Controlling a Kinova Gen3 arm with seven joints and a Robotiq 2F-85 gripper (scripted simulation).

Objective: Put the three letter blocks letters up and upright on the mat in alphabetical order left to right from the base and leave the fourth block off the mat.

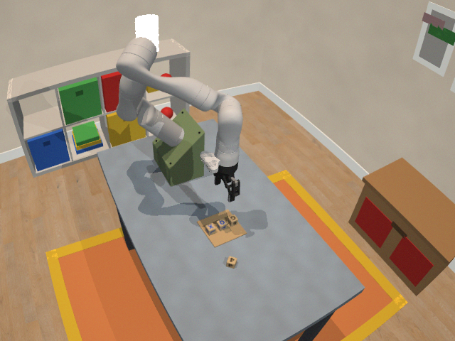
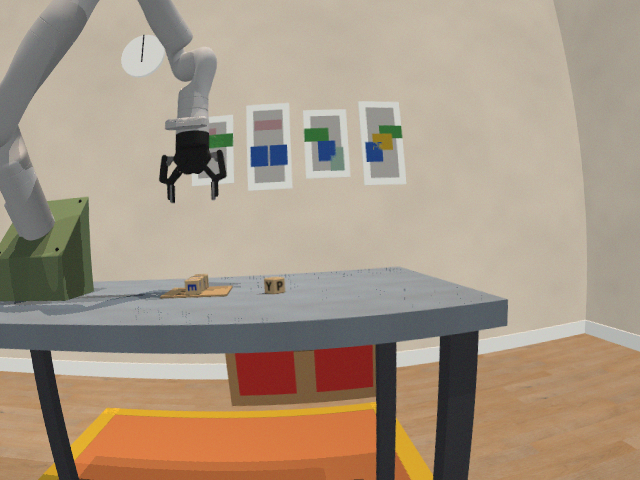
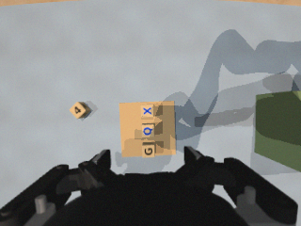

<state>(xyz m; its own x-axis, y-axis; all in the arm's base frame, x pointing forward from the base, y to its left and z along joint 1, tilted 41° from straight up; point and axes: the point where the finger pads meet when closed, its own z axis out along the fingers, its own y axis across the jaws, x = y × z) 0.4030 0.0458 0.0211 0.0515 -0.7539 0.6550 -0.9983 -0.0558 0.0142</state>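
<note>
The tan mat (image 1: 220,241) (image 2: 221,292) (image 3: 129,115) lies flat on the table. On it, seen from the base, the G block (image 1: 232,220) (image 3: 149,150) is left, the Q block (image 1: 221,224) (image 3: 148,131) middle and the X block (image 1: 210,228) (image 3: 148,111) right, in a nearly straight row with small gaps. Their letter tops point away from the base. G sits very near the mat's edge; its exact margin is unclear. The 4 block (image 1: 231,261) (image 2: 274,285) (image 3: 79,110) lies off the mat. My gripper (image 1: 233,197) (image 2: 193,199) (image 3: 147,155) is open and empty, high above the blocks.
The green pedestal (image 1: 183,161) (image 2: 62,268) (image 3: 279,127) stands on the grey table (image 1: 257,293) (image 2: 361,299) at the base side of the mat. The 4 block is beyond the mat's far side. Arm shadows fall across the mat and table.
</note>
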